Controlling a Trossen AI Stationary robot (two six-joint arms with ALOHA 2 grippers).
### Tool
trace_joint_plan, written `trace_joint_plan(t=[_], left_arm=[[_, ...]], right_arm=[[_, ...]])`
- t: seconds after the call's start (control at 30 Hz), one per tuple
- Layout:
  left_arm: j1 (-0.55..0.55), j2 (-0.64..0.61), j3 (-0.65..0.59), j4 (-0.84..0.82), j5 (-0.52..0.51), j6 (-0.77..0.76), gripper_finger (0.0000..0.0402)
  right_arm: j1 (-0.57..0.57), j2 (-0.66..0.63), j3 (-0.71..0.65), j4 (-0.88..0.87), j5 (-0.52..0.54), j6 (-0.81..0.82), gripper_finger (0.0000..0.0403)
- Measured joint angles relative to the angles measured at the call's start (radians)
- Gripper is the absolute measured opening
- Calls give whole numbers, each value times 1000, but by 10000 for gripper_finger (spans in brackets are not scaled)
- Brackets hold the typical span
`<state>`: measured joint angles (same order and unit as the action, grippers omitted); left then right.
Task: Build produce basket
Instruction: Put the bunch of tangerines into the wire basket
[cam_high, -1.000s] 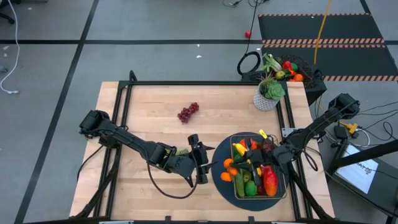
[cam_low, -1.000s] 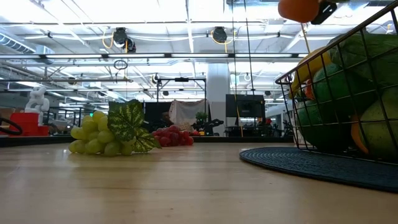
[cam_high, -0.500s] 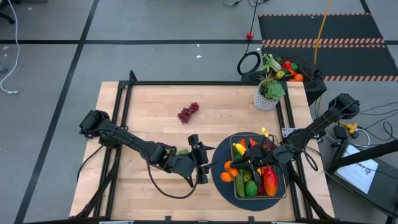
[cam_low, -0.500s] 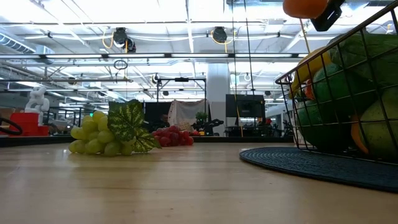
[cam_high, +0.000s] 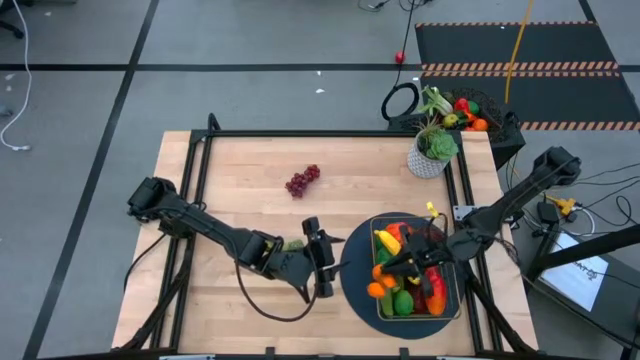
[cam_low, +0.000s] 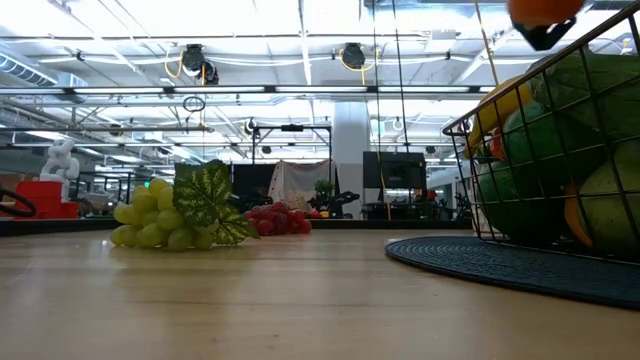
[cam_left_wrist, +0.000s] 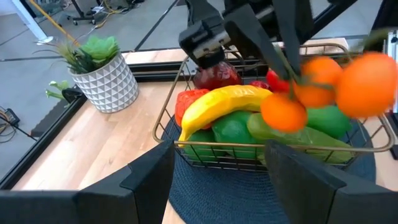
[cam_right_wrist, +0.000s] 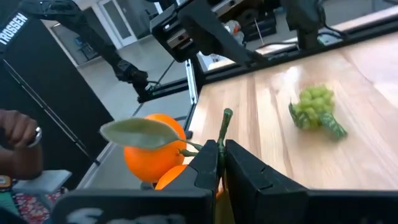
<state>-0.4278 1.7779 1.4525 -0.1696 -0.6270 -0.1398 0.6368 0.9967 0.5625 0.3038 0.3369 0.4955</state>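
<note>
Several plastic fruits and vegetables are filling the basket (cam_high: 452, 300), a dark wire-mesh tray that is sitting on a round dark mat (cam_high: 352, 270) at the right side of the bench (cam_high: 240, 180). A yellow banana (cam_left_wrist: 217, 102) is lying across the top of the pile, with green pieces under it and red pieces beside it.

The right end effector (cam_high: 408, 267) is hanging over the left part of the basket, its two fingers pressed together on the thin stem of a cluster of oranges (cam_high: 376, 289). In the right wrist view the stem is rising between the closed fingers (cam_right_wrist: 208, 165) and the oranges are dangling beside them with a pale leaf on top. In the low view one orange is hanging above the basket's rim.

The left end effector (cam_high: 322, 262) is hovering just left of the mat, pointing toward the basket, its fingers standing apart and holding nothing.

A bunch of green grapes (cam_low: 170, 222) is lying on the bare bench near the left arm, largely hidden by it from above. A bunch of purple grapes (cam_high: 303, 180) is lying farther back, well apart from the basket. A potted green plant in a white pot (cam_high: 432, 152) is standing at the far right corner of the bench.
</note>
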Motion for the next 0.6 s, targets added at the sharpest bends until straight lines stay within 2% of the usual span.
trace_joint_plan(t=[0.37, 0.6], left_arm=[[1, 0, 0, 0, 1, 2, 250], [2, 0, 0, 14, 1, -6, 250]], right_arm=[[102, -271, 0, -436, 4, 138, 14], [134, -368, 0, -742, 4, 299, 14]])
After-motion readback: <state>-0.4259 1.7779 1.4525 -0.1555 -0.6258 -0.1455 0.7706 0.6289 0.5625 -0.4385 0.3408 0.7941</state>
